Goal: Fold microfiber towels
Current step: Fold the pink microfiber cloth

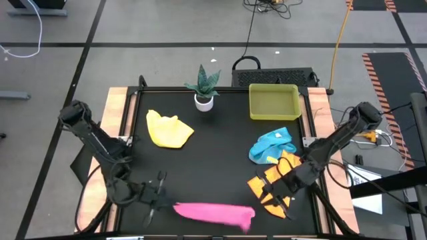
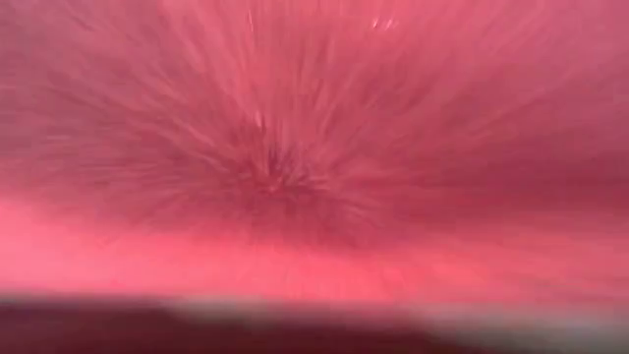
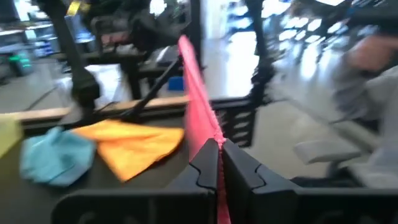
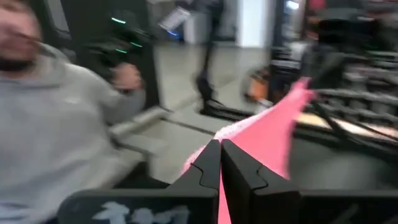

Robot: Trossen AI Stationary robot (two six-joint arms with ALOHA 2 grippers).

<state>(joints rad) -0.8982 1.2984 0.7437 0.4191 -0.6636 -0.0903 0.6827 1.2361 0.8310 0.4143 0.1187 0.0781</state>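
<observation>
Holding: pink towel [image 1: 215, 213] is pinched at both ends and stretched out low over the near edge of the counter [image 1: 220, 150].
Left hand [image 1: 155, 198]: squeezed tight on one end of the pink towel; its wrist view shows the pink cloth stuck between the two fingers [image 3: 202, 168].
Right hand [image 1: 275, 198]: also squeezed tight on pink cloth in its wrist view (from above it sits over the orange towel).
Orange towel [image 1: 272, 183]: lies crumpled on the right side of the counter, under the right arm.
Blue towel [image 1: 271, 145]: bunched up, touching the far side of the orange one.
Yellow towel [image 1: 168, 129]: crumpled on the left side, well apart from the others.
Tray [image 1: 273, 101]: yellow-green, at the far right of the counter.
Plant [image 1: 203, 87]: small, in a white pot, just left of the tray.
Low view: filled with pink fuzz.
Person [image 4: 56, 118]: in a grey top, at the near side of the counter.
</observation>
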